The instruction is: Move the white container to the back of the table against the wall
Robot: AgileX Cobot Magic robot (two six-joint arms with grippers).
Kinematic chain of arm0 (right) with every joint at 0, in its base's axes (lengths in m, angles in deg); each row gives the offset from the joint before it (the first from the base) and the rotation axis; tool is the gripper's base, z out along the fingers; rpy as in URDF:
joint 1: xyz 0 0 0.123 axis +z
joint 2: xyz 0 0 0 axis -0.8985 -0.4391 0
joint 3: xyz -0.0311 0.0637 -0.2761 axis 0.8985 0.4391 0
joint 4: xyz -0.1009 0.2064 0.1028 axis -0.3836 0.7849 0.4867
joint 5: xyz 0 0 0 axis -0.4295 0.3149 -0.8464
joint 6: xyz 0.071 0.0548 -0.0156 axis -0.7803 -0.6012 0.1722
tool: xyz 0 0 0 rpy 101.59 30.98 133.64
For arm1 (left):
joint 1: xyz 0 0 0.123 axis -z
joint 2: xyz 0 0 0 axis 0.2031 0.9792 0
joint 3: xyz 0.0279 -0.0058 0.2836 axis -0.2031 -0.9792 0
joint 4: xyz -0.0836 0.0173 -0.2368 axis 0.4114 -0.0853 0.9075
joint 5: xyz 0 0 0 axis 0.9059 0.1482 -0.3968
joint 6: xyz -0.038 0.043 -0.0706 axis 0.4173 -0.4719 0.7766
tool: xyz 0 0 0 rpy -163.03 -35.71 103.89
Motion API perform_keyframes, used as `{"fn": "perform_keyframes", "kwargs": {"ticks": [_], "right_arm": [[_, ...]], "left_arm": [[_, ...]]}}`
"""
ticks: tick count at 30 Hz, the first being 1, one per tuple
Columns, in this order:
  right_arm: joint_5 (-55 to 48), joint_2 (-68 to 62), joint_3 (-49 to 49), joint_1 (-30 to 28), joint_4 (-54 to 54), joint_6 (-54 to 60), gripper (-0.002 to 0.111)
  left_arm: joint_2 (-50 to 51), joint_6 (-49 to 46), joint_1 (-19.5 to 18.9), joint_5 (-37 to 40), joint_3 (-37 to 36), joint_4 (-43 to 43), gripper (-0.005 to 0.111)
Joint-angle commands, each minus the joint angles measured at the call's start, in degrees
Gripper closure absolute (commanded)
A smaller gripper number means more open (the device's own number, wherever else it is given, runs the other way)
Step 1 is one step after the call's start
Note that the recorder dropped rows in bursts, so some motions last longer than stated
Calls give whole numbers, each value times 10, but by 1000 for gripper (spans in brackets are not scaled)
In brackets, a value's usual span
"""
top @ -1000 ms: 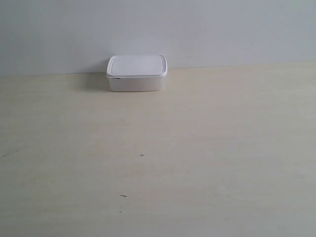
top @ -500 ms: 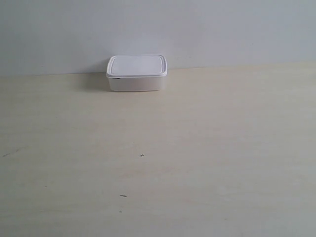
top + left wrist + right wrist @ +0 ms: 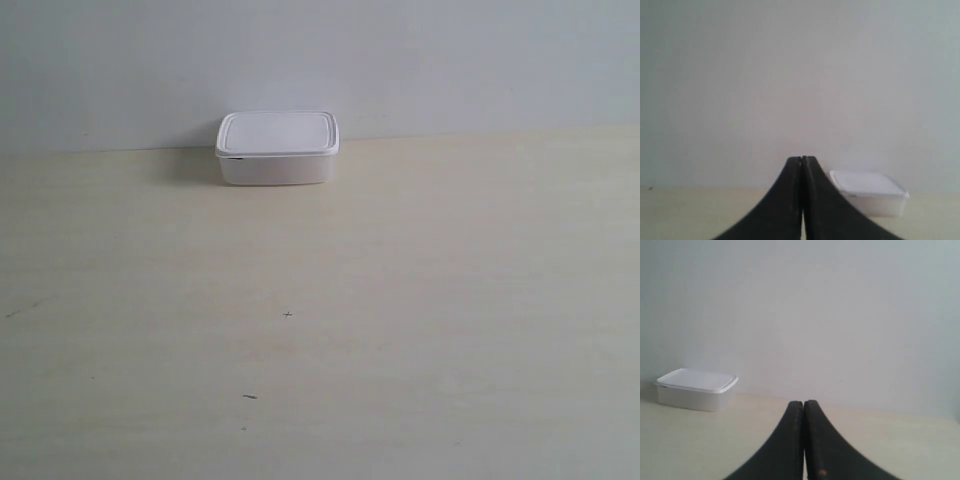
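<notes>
The wall (image 3: 450, 60) is plain pale grey-white and fills the upper part of the exterior view. Below it the table (image 3: 450, 300), pale beige with a light wood grain, takes all the rest. The white container (image 3: 277, 147) stands upright with its lid on at the far edge of the table, at about 11 o'clock from the middle of that view. It is right at the wall (whether it really touches cannot be told). The left gripper (image 3: 802, 165) has its two black fingers pressed together and holds nothing, well apart from the container. The right gripper (image 3: 803, 407) is the same, fully closed and empty. Two tiny dark marks (image 3: 288, 315) lie on the table at 6 o'clock from the container.
</notes>
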Motion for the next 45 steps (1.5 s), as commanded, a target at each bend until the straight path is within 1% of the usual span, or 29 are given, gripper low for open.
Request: {"fn": "perform_keyframes", "kwargs": {"ticks": [1, 3, 8, 11, 16, 23, 26, 30, 32, 39, 45], "right_arm": [[-28, 3, 3, -4, -16, 1, 108], [-32, 3, 3, -4, -25, 1, 108], [-64, 3, 3, -4, -31, 1, 108], [-66, 3, 3, -4, -33, 1, 108], [-68, 3, 3, -4, -47, 1, 108], [-71, 3, 3, -4, -48, 1, 108], [-86, 3, 3, -4, -48, 1, 108], [-158, 3, 3, -4, -48, 1, 108], [-173, 3, 3, -4, -48, 1, 108], [-173, 3, 3, -4, -48, 1, 108], [-173, 3, 3, -4, -48, 1, 108]], "left_arm": [[-8, -3, -11, 59, -2, -33, 107], [-8, -3, -11, 64, -2, -33, 107], [-8, -3, -11, 105, -2, -33, 107], [-8, -3, -11, 125, -2, -33, 107], [-8, -3, -11, 191, -2, -33, 107], [-8, -3, -11, 232, -2, -33, 107], [-8, -3, -11, 238, -2, -33, 107], [-8, -3, -11, 248, -2, -33, 107], [-8, -3, -11, 248, -2, -33, 107], [-8, -3, -11, 248, -2, -33, 107], [-8, -3, -11, 265, -2, -33, 107]]}}
